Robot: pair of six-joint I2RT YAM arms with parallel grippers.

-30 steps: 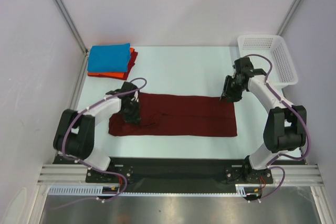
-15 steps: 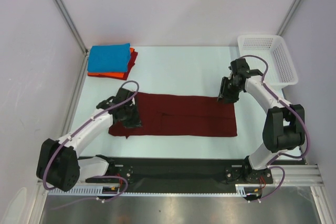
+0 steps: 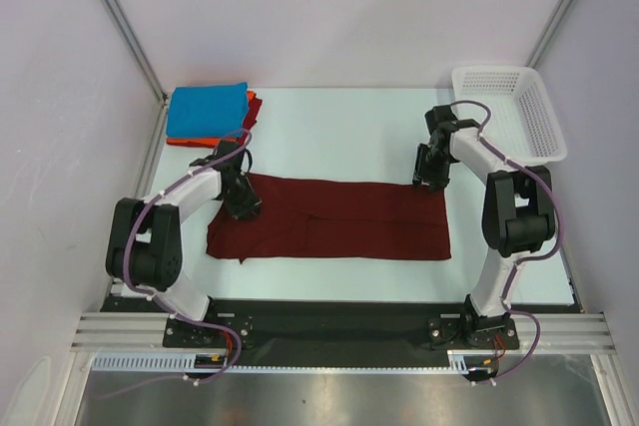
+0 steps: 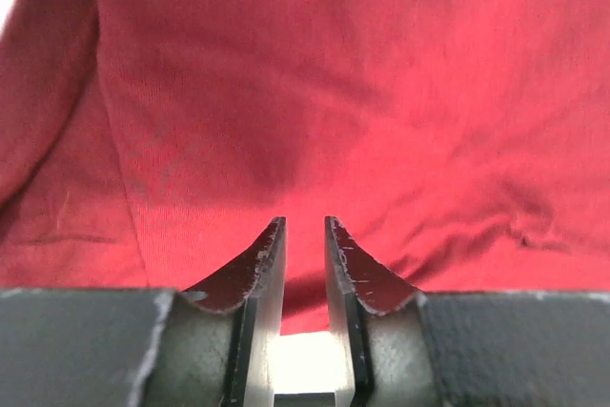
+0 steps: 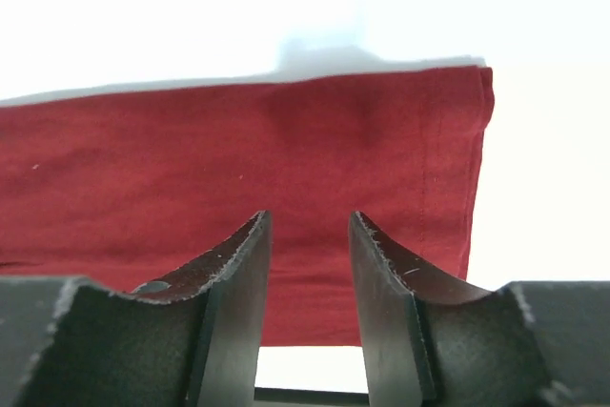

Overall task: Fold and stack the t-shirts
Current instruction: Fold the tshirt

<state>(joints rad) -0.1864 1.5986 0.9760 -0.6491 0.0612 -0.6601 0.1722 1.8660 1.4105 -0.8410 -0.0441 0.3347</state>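
The dark maroon t-shirt [image 3: 334,218] lies folded into a long flat band across the middle of the table. My left gripper [image 3: 243,205] hovers over its far left corner, jaws open a narrow gap and empty above the cloth [image 4: 315,92]. My right gripper [image 3: 427,179] is at the far right corner, open and empty, over the band's hemmed edge [image 5: 286,169]. The bright blue t-shirt [image 3: 207,110] lies folded on top of the orange-red t-shirt [image 3: 205,140] at the far left.
A white plastic mesh basket [image 3: 507,112] stands at the far right of the table. Grey side walls and metal frame posts close in the table [image 3: 339,122]. A black rail runs along the near edge.
My left gripper has moved from the band's lower left up to its far left corner. My right gripper has lowered slightly over the far right corner. The maroon shirt lies unchanged.
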